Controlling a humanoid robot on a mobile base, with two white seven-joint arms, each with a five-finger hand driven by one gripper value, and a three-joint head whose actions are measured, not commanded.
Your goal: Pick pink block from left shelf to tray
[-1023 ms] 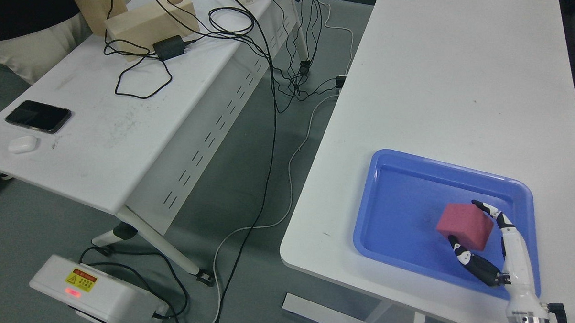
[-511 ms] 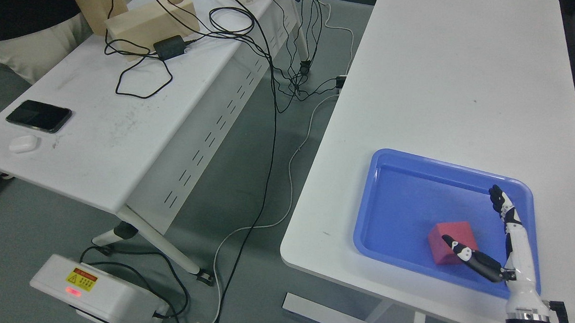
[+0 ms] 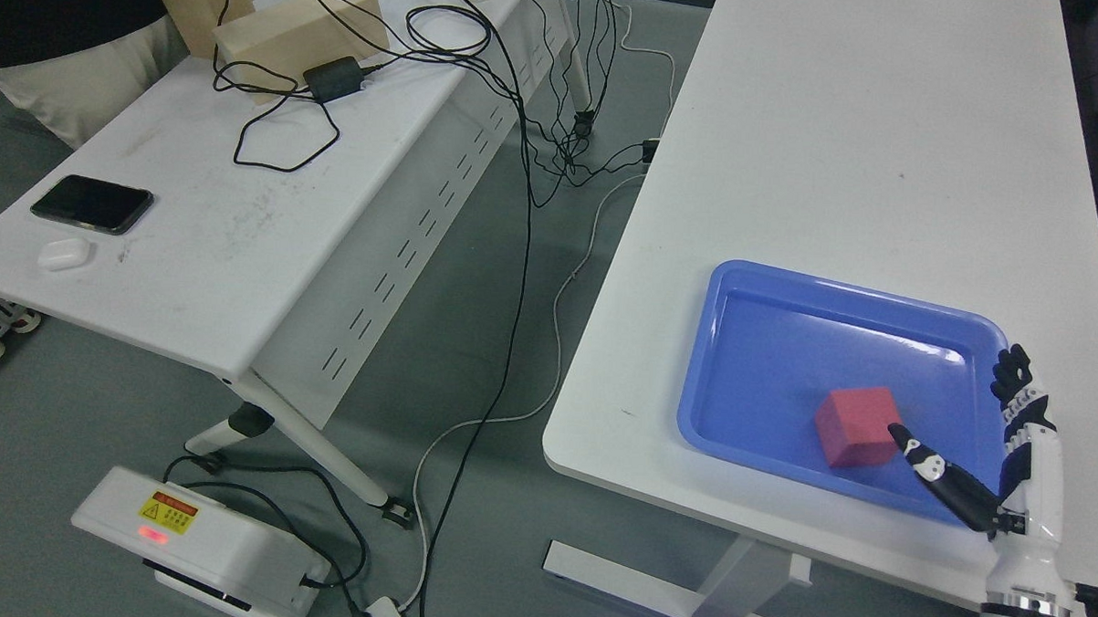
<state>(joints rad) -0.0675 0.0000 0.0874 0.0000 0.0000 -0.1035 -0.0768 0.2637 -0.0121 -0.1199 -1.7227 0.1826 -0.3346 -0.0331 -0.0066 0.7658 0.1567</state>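
The pink block [image 3: 857, 426] rests flat inside the blue tray [image 3: 759, 298], near the tray's front edge, on the white table at the right. My right hand [image 3: 961, 410] hovers over the tray's right end with its fingers [image 3: 1012, 379] spread wide and its thumb stretched toward the block. The thumb tip lies just right of the block, and the hand holds nothing. No left arm or left hand shows anywhere in the head view.
A second white table [image 3: 242, 206] stands at the left with a phone [image 3: 92, 204], an earbud case [image 3: 64, 254], a wooden block [image 3: 294, 27] and black cables. More cables [image 3: 523, 253] hang in the gap between the tables. A white box [image 3: 198, 545] sits on the floor.
My right hand let go of the pink block, which dropped flat into the tray. The fingers spread and drew back to the right. The camera also shifted slightly.
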